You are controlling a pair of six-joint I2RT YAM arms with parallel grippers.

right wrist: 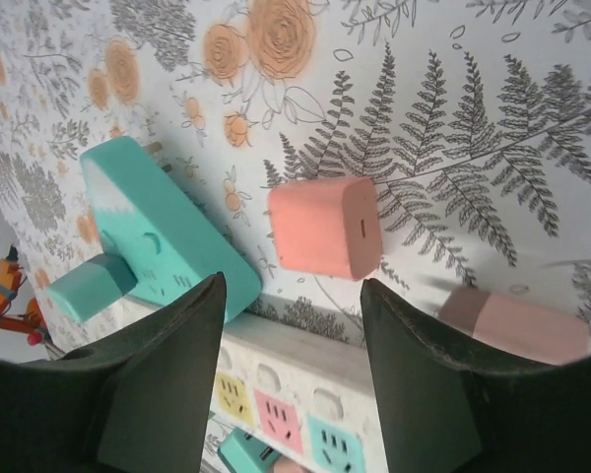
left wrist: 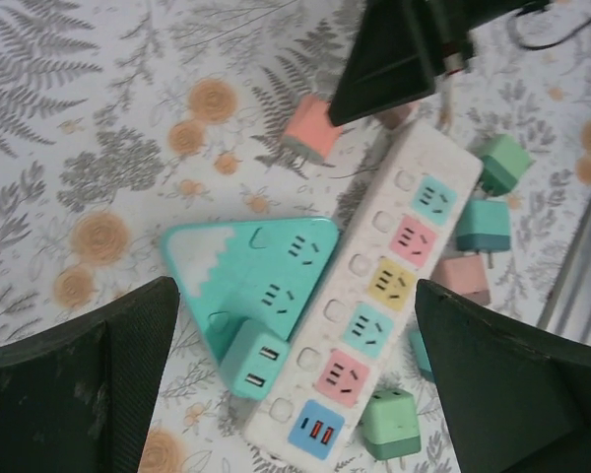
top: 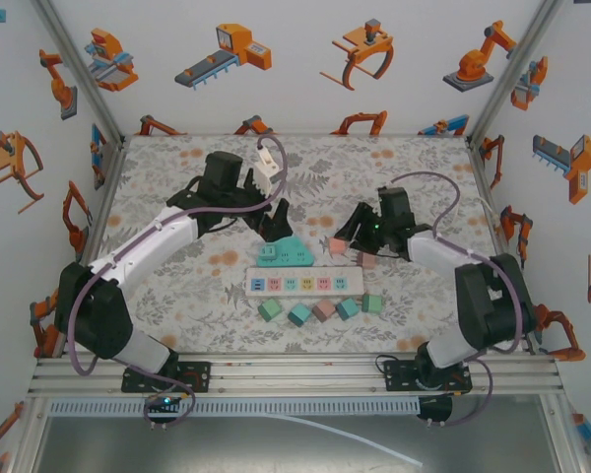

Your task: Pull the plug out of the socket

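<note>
Counter (top: 177, 187), floral cover.

Item 1, teal socket (top: 284, 253): mountain-shaped, lies flat at ctr of counter, long edge against the far side of the white power strip (top: 303, 284). L wrist view shows a teal plug (left wrist: 253, 360) w/ two USB ports seated in the socket's lower edge, beside the strip's end.

Item 2, pink plug (top: 337, 245): loose on counter, seated in no socket, just R of teal socket and just beyond the strip. R wrist view has it lying on its side, clear of both fingers (right wrist: 167, 374). A second pink plug (right wrist: 517, 325) lies near, to the R.

Item 3, L jaws: wide apart, raised beyond the far side of the teal socket and strip; fingers (left wrist: 89, 384) clear of both. Nothing held.

Item 4, R jaws: narrow gap, partly parted, nothing between them. Tips low to the counter, pink plug just ahead of the gap, apart from it.

Item 5, strip: six coloured outlets, none occupied as far as visible. Row of five loose plugs (top: 324, 311), green, teal and pink, along its near side.
</note>
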